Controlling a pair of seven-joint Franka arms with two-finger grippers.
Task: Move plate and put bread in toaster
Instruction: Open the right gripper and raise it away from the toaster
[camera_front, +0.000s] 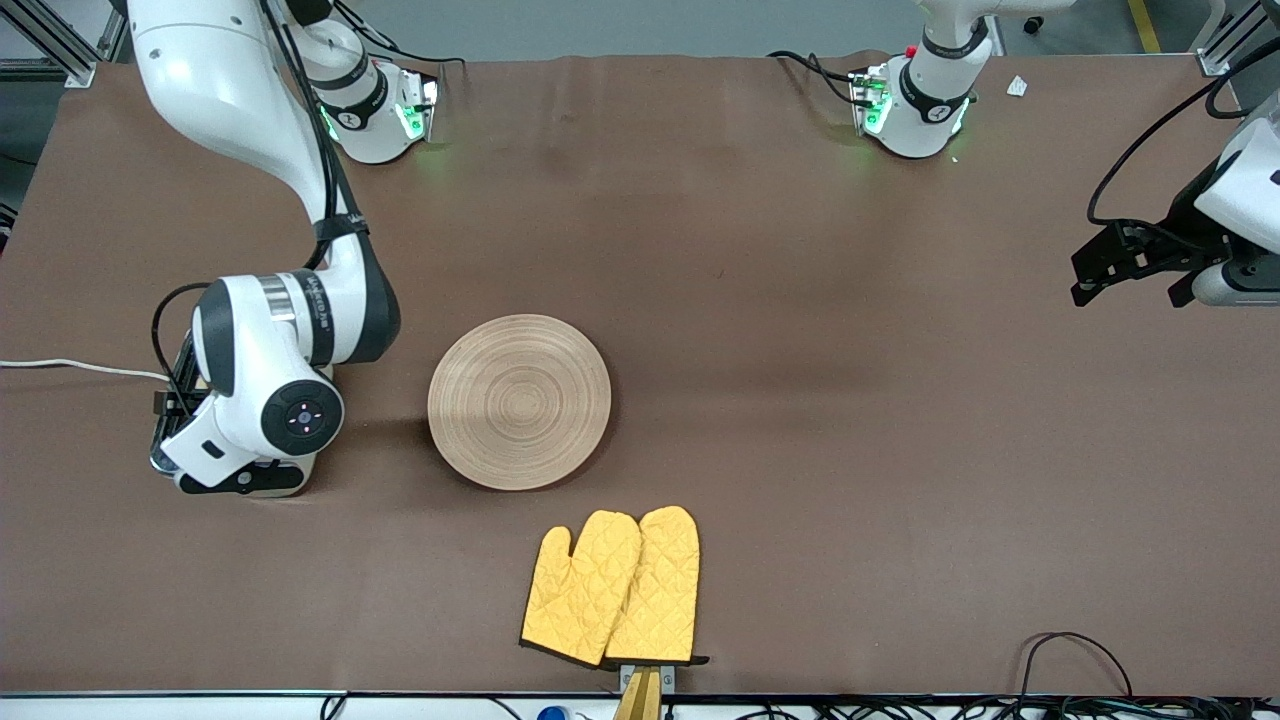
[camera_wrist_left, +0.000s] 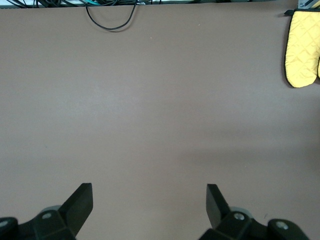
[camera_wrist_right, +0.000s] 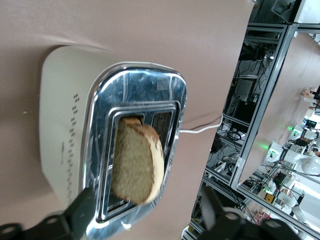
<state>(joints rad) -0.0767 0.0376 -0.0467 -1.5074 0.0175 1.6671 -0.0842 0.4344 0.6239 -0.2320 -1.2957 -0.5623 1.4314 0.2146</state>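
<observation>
The toaster (camera_wrist_right: 62, 125) stands at the right arm's end of the table; in the front view only a sliver of it (camera_front: 162, 452) shows under the right arm's wrist. The bread (camera_wrist_right: 137, 165) stands in one of its two slots, sticking well out and leaning a little. My right gripper (camera_wrist_right: 146, 199) hovers over the toaster, open, with its fingers wide on either side of the bread and clear of it. The wooden plate (camera_front: 519, 402) lies empty near the table's middle. My left gripper (camera_front: 1130, 288) waits open and empty over bare table (camera_wrist_left: 150, 192) at the left arm's end.
A pair of yellow oven mitts (camera_front: 615, 590) lies nearer the front camera than the plate and also shows in the left wrist view (camera_wrist_left: 304, 47). The toaster's white cord (camera_front: 70, 366) runs off the table's end. Black cables (camera_front: 1075, 655) lie at the front edge.
</observation>
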